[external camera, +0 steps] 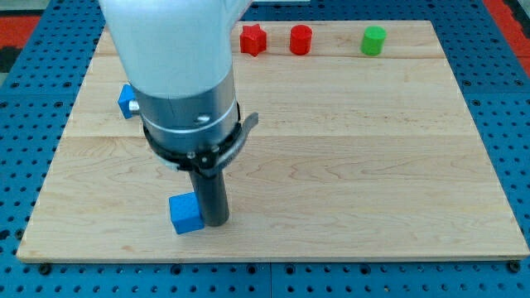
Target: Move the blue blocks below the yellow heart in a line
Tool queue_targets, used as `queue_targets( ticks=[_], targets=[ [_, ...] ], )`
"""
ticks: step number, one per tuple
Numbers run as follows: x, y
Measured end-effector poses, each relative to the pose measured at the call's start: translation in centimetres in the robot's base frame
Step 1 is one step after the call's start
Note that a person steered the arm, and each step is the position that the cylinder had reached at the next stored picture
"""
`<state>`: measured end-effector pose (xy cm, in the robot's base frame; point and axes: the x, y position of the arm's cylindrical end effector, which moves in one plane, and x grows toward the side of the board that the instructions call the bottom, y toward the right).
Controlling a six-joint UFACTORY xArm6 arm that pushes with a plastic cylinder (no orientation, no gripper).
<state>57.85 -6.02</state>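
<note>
A blue cube (185, 213) lies near the board's bottom edge, left of centre. My tip (215, 223) rests on the board right beside it, touching its right side. A second blue block (127, 100) shows at the view's left, half hidden behind the arm's white and grey body (178, 74); its shape is unclear. No yellow heart shows; the arm's body hides much of the upper left of the board.
A red star (252, 39), a red cylinder (300, 39) and a green cylinder (373, 40) stand in a row along the wooden board's top edge (331, 51). Blue pegboard (16, 165) surrounds the board.
</note>
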Motion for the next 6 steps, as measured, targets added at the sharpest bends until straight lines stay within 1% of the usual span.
queue_targets(
  ticks=[1, 2, 3, 4, 5, 6],
  targets=[
    [1.0, -1.6],
    [0.0, -6.6],
    [-3.7, -11.0],
    [-7.2, -11.3],
    [-7.4, -12.3],
    [-7.4, -14.5]
  ],
)
